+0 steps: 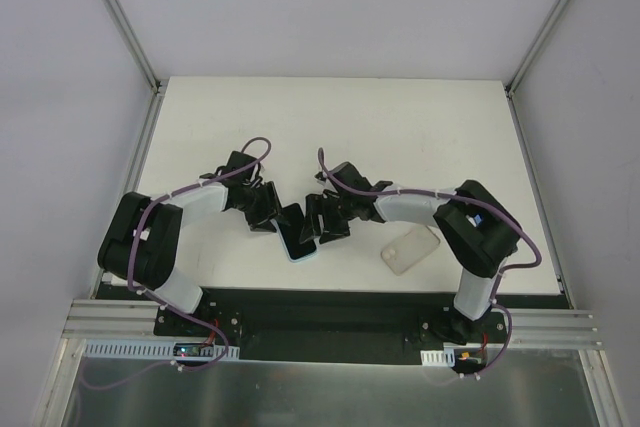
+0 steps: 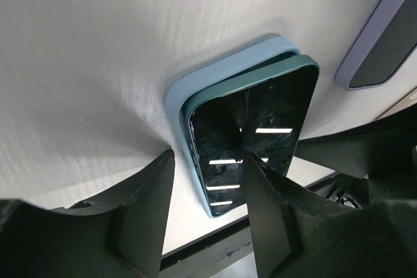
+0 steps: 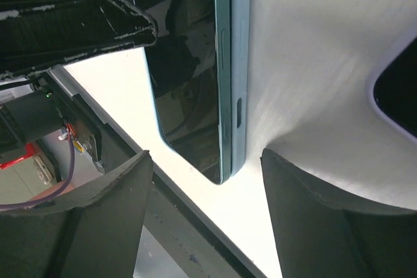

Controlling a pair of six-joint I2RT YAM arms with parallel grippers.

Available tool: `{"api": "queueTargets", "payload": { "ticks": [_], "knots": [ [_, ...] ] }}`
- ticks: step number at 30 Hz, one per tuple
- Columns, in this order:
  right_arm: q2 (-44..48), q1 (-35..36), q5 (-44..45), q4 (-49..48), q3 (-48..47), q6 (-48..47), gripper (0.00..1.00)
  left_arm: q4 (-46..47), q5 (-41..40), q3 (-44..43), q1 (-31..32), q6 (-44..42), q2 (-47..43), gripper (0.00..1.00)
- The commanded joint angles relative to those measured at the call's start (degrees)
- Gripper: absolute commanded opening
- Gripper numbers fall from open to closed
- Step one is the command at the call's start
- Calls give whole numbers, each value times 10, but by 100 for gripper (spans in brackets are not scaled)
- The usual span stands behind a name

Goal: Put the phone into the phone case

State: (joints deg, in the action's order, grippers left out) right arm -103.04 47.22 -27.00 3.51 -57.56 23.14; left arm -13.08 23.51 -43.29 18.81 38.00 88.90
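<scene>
Phone [image 2: 254,128] lying on the pale blue phone case [image 2: 179,92], near the table's front edge, a gripper at each side!
Left wrist view shows the phone's far end offset from the case rim, with the left gripper [image 2: 208,161] fingers apart and one over the screen. Right wrist view shows them edge-on, right gripper [image 3: 207,157] spread wide. Only overhead shows a clear case [image 1: 410,249] on the white table [image 1: 400,127] and the grey walls [image 1: 300,7].

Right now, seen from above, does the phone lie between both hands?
Yes, the phone lies on the table between left hand and right hand.
</scene>
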Motion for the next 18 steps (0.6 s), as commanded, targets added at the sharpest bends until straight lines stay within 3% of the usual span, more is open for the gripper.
{"api": "queueTargets", "payload": {
  "ticks": [1, 13, 18],
  "knots": [
    [-17, -2, -11, -32, -18, -15, 71, -5, -3, -2, 6, -6, 27, 45],
    [-56, 13, 11, -102, -13, 14, 73, 0, 11, 19, 9, -19, 21, 25],
    [-67, 2, -44, -176, -2, 61, 73, 2, 38, 19, 9, -14, 34, 15]
  ]
}}
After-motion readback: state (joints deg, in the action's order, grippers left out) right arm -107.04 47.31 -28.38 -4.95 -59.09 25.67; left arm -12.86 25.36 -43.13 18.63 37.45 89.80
